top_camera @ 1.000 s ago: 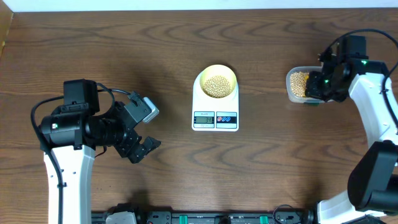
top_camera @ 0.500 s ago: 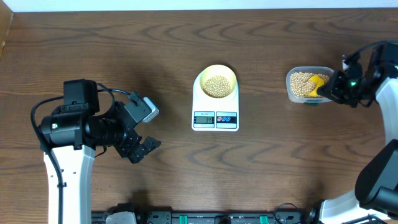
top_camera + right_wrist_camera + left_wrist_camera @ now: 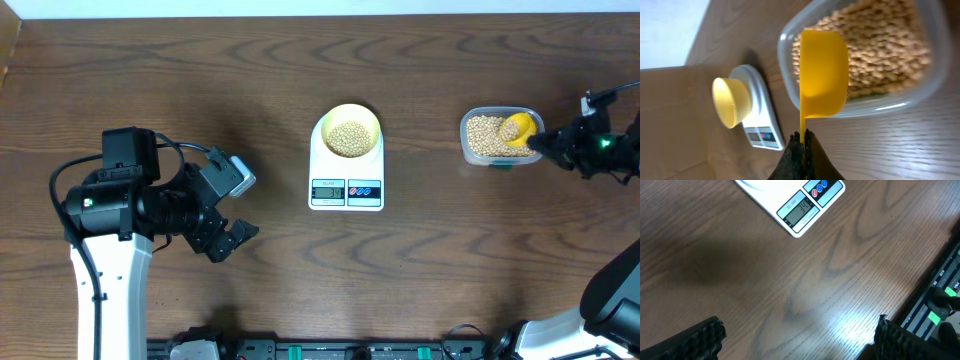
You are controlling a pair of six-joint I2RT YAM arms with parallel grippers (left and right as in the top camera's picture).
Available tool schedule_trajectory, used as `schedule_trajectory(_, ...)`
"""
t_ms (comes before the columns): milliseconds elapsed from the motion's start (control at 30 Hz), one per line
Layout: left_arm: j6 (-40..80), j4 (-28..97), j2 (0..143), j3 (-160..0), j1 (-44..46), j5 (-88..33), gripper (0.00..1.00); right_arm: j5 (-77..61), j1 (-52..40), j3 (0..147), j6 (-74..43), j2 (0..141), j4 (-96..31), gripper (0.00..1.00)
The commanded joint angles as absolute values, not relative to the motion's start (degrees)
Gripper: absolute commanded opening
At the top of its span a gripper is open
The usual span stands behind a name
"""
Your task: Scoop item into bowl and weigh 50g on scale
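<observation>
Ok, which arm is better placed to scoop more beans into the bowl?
Right. The right gripper is shut on the yellow scoop, which sits at the tub of beans. The left gripper is open, empty, left of the scale.

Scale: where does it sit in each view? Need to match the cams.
Overhead: scale at centre frame, with the bowl on its far end.
Left wrist: scale at the top edge, only its display end in frame.
Right wrist: scale at lower left, left of the yellow scoop.
Shared landmark: the red and blue buttons beside the display, visible in all three.
</observation>
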State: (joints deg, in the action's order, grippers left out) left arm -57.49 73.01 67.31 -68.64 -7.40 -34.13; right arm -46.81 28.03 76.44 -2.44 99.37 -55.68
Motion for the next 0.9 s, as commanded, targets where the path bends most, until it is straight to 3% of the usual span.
schedule_trajectory(0,-58.9,73.0,67.4,-68.2,-7.6,-34.0,0.98,-55.1,27.2,77.8,-1.0,99.8,-55.7,0.01)
schedule_trajectory(233,-58.9,73.0,67.4,-68.2,-7.6,-34.0,0.98,-60.4,21.9,77.8,-1.3,99.8,-55.5,0.01)
schedule_trajectory(600,-58.9,73.0,67.4,-68.2,-7.6,-34.0,0.98,-60.3,4.2,77.8,-7.0,99.8,-43.4,0.01)
schedule_trajectory(867,-58.9,73.0,67.4,-68.2,-7.6,-34.0,0.98,-48.2,-6.3,77.8,-6.5,99.8,-37.3,0.01)
